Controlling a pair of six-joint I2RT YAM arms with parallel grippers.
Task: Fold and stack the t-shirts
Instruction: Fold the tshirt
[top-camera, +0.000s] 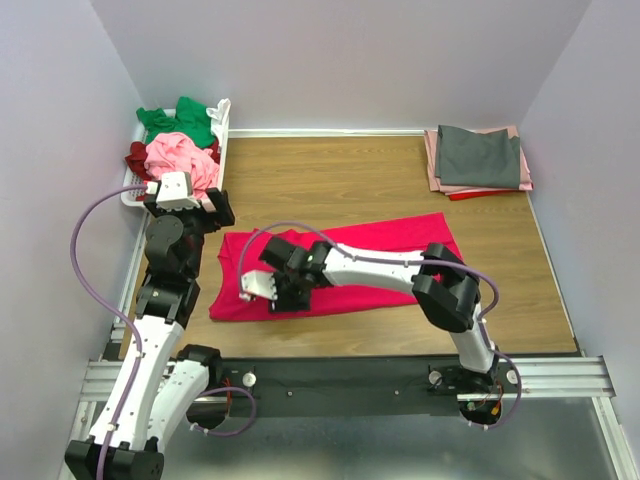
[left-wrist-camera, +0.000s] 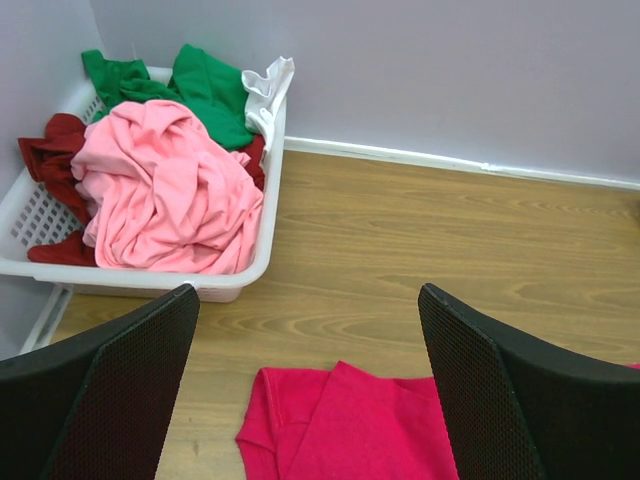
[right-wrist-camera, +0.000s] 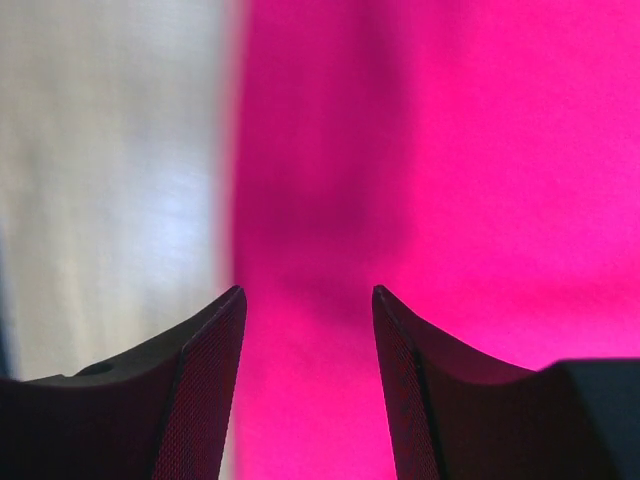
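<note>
though some t-shirts (top-camera: 478, 158) sit stacked, my right end effector (top-camera: 250, 290) hangs loose over the crimson t-shirt (top-camera: 395, 238); more wait unfolded.

A shirt (top-camera: 400, 240) is lying across the table's (top-camera: 350, 180) middle, my right gripper (top-camera: 250, 290) hanging over its left end. A heap (top-camera: 180, 155) is sitting in the basket (top-camera: 223, 140) far left, behind my left gripper (top-camera: 172, 188); a stack (top-camera: 478, 158) is resting far right.

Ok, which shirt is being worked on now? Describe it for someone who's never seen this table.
On the wooden table, look at the middle. The crimson-pink t-shirt lies there alone, folded lengthwise into a long strip. Every other shirt is either crumpled in the white basket at the far left or folded in the stack at the far right.
</note>
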